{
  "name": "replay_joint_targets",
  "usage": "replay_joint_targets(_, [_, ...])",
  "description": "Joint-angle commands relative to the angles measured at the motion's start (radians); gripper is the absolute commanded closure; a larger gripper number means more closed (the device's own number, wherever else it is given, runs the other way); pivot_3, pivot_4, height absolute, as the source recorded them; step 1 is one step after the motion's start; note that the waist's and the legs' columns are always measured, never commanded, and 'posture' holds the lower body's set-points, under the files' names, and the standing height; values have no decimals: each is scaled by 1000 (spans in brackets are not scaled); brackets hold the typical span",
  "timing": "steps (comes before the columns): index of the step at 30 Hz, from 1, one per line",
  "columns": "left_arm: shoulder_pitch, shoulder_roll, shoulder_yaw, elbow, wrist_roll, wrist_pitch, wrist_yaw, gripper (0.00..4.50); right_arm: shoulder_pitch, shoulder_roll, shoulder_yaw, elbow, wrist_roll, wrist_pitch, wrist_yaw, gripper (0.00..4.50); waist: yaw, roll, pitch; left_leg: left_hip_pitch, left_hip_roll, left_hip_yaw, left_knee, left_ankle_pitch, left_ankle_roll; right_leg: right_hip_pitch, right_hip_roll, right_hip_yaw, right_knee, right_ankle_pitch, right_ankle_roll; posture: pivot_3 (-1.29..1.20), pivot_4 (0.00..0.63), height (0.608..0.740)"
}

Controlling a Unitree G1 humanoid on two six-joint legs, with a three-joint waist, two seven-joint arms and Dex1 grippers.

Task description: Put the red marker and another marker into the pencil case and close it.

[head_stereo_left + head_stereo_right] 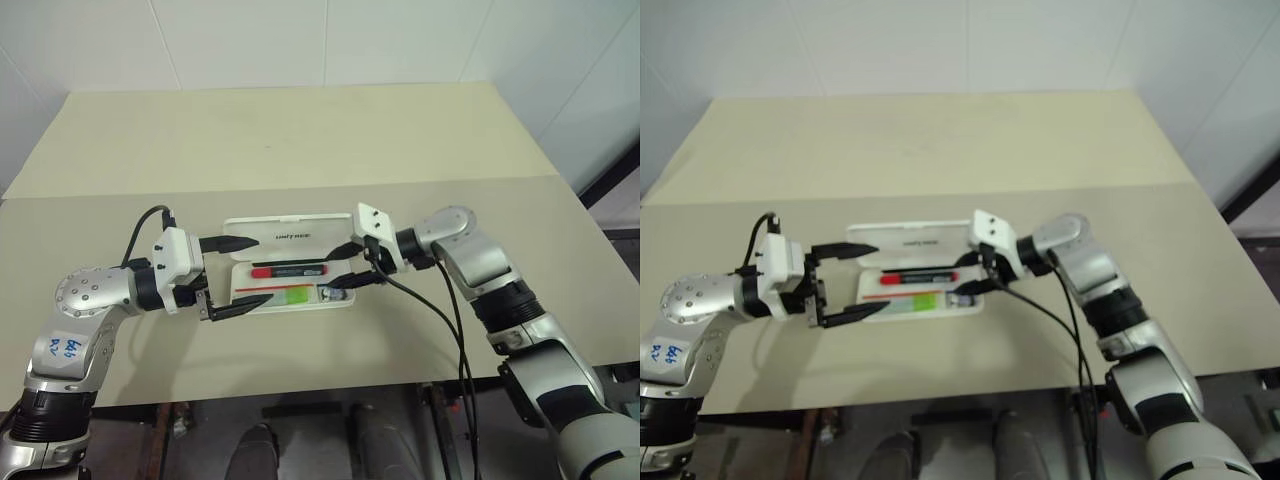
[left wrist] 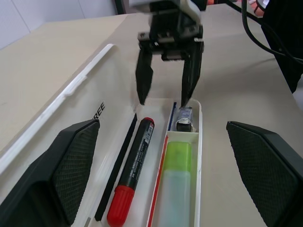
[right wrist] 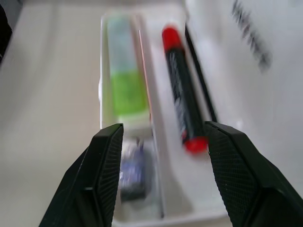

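Pincer right [image 1: 352, 266] hangs open, empty, over the case [image 1: 290, 268] at mid-bench; left pincer [image 1: 236, 276] open too. Both markers, red [image 1: 288, 270] and green [image 1: 292, 294], lie inside. I'd push the light, stiff, slick lid [image 1: 285, 236] by its rim.

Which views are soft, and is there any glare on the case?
Right wrist view: red marker, green marker and lid lettering are out of focus. Left wrist view: sharp, lettering on the lid readable. Left eye view: even light, no glare on the pencil case.

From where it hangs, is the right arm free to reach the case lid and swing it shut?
Probably yes: the right end effector is open and empty beside the raised lid, nothing between them.
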Motion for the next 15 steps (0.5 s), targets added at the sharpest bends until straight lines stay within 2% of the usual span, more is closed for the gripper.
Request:
replay_joint_targets(1, [-14,0,9,-7,-6,-15,-5,0,4,-16,-58,-160,84,83,4,1436,1,0,0,-1,0,0,0,0,0,-1,0,0,0,0,0,0,150,740])
replay_joint_targets(3, [-14,-1,10,-7,-9,-12,-5,0,42,-43,-86,-269,138,140,8,987,5,0,0,-3,0,0,0,0,0,-3,0,0,0,0,0,0,150,740])
replay_joint_targets(6, [-11,0,18,-7,-16,1,2,0,120,-89,-154,-398,203,197,-25,26,15,0,0,-3,0,-1,0,-1,0,-3,0,-1,-1,-1,0,0,150,740])
replay_joint_targets(12, [5,11,47,-8,-28,24,6,0,293,-155,-383,-565,326,231,-148,26,29,0,0,-4,0,-1,0,-1,0,-2,0,-1,-3,-1,0,0,150,740])
replay_joint_targets(15, [13,12,59,-6,-30,24,3,0,362,-187,-456,-598,340,204,-188,26,29,0,0,-4,0,-1,0,-1,0,-2,0,-1,-4,-1,0,0,150,740])
